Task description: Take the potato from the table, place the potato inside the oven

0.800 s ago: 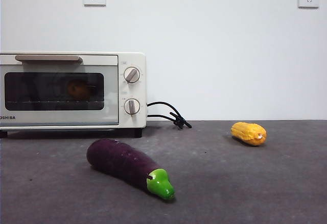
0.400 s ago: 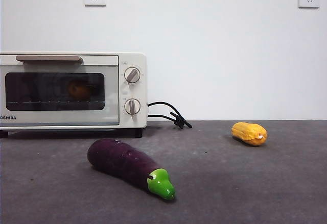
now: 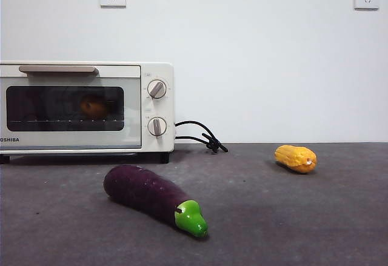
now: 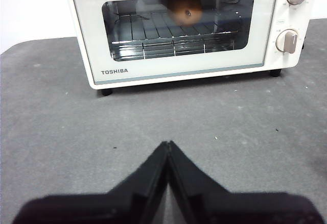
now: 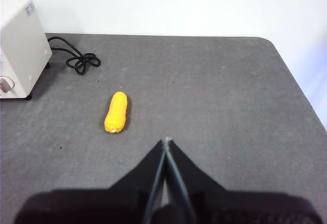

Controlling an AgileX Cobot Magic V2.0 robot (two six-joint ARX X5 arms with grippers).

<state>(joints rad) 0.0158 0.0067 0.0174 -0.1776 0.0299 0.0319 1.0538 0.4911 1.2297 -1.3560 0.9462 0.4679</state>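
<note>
The potato [image 3: 94,106] lies on the wire rack inside the cream-white oven [image 3: 153,75], dim behind the dark glass of the closed door; the left wrist view shows the potato [image 4: 185,8] through the window too. My left gripper [image 4: 167,144] is shut and empty, raised over bare table [image 4: 245,117] in front of the oven [image 4: 184,68]. My right gripper [image 5: 165,141] is shut and empty, over the table's right half, short of the corn. Neither gripper shows in the front view.
A purple eggplant [image 3: 148,193] with a green tip lies in front of the oven. A yellow corn cob [image 3: 295,157] [image 5: 116,112] rests at the right. The oven's black cord [image 3: 203,137] coils beside its right wall.
</note>
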